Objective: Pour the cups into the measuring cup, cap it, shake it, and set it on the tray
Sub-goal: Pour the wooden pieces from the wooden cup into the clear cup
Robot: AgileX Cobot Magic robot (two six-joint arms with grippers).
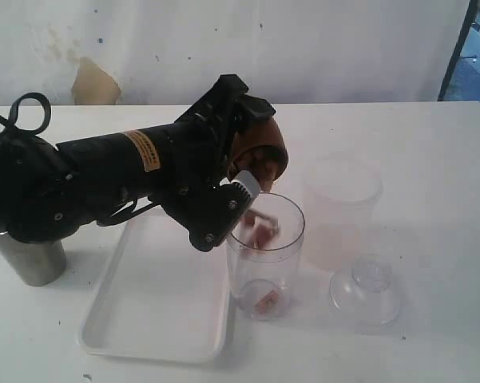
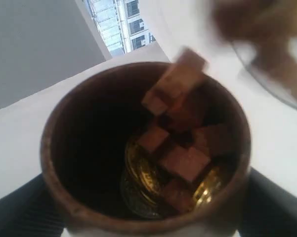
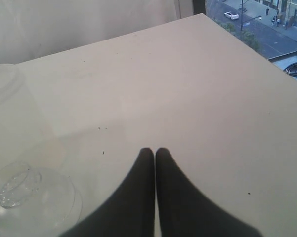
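My left gripper (image 1: 254,159) is shut on the brown wood-grain cup (image 1: 265,150), which is tipped over the mouth of the clear measuring cup (image 1: 265,255). Brown cubes (image 1: 262,231) are falling into the measuring cup, and a few lie at its bottom. In the left wrist view the brown cup (image 2: 54,163) still holds cubes (image 2: 185,163) and gold coins (image 2: 138,173). The steel tumbler (image 1: 33,259) stands at the far left, partly behind the arm. The white tray (image 1: 156,295) lies left of the measuring cup. My right gripper (image 3: 154,150) is shut on nothing above bare table.
A frosted container (image 1: 341,207) stands right of the measuring cup, with a clear dome lid (image 1: 366,289) in front of it. Both also show in the right wrist view, the container (image 3: 10,113) and the lid (image 3: 29,197). The table's far edge runs past a window.
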